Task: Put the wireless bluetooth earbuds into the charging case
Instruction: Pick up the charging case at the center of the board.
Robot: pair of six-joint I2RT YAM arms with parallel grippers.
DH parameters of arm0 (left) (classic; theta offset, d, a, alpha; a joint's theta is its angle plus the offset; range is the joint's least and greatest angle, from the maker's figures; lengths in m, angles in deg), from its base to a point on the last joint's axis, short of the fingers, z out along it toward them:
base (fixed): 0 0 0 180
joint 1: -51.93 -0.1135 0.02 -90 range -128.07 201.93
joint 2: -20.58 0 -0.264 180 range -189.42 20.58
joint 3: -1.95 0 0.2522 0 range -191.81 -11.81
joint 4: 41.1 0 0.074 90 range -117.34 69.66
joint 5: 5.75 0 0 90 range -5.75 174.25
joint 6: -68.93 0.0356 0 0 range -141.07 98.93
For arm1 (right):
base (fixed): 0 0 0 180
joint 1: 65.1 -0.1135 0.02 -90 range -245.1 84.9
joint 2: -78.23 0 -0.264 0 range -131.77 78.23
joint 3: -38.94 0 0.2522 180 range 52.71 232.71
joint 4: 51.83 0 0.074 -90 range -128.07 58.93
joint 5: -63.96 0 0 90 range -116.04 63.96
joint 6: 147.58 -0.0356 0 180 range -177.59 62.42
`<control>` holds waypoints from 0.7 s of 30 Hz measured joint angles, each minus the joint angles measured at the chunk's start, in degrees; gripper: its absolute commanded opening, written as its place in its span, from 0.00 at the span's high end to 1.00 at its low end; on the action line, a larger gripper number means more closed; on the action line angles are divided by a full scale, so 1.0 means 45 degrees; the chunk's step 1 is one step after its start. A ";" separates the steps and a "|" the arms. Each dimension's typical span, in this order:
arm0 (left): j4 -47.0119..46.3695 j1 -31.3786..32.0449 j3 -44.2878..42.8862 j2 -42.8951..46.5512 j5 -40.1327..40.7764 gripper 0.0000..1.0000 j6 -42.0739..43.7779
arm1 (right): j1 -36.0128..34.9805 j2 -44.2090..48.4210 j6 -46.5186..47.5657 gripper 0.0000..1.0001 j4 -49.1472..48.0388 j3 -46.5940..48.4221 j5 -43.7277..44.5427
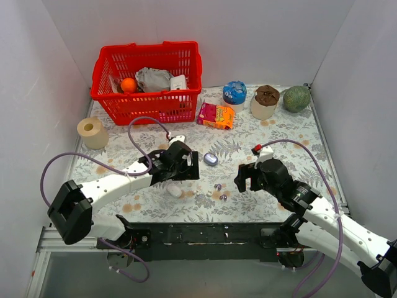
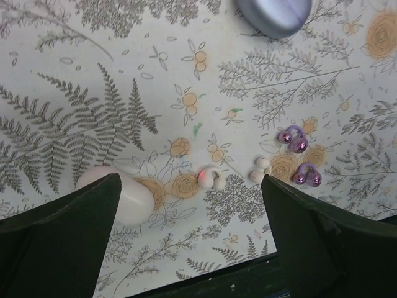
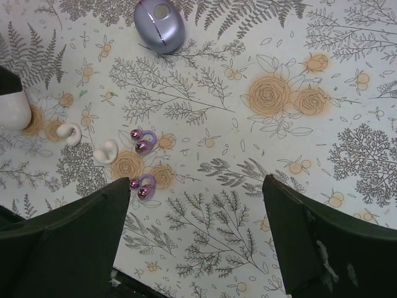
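Note:
The charging case (image 1: 211,159) is a pale lavender pebble lying with its lid shut on the floral cloth; it also shows in the left wrist view (image 2: 273,15) and the right wrist view (image 3: 159,26). The two purple earbuds (image 1: 218,186) (image 1: 223,197) lie loose near the front edge, a little apart; they show in the left wrist view (image 2: 293,139) (image 2: 306,176) and the right wrist view (image 3: 142,141) (image 3: 142,185). My left gripper (image 1: 186,171) (image 2: 189,236) is open and empty, to their left. My right gripper (image 1: 245,180) (image 3: 195,230) is open and empty, to their right.
A white capsule case (image 1: 175,190) (image 2: 127,195) and two white earbuds (image 2: 212,177) (image 2: 260,169) lie left of the purple ones. At the back stand a red basket (image 1: 149,102), a paper roll (image 1: 93,132), a snack packet (image 1: 216,115), a blue toy (image 1: 234,93), a brown-topped cup (image 1: 265,102) and a green melon (image 1: 296,98).

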 measured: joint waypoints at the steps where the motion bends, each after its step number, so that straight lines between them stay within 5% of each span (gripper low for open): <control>1: 0.0005 0.0000 -0.0311 -0.0194 -0.0005 0.02 0.0311 | 0.0000 0.0039 0.0000 0.05 -0.0005 -0.0005 -0.0058; 14: -0.1559 0.0000 -0.3497 -0.3410 -0.0505 0.02 0.4328 | 0.0000 -0.0015 0.0248 0.07 0.0855 0.1447 -0.0437; 21: -0.1700 -0.0291 -0.3667 -0.4857 -0.0311 0.02 0.5430 | 0.0000 0.0151 0.0277 0.07 0.1253 0.1792 -0.0544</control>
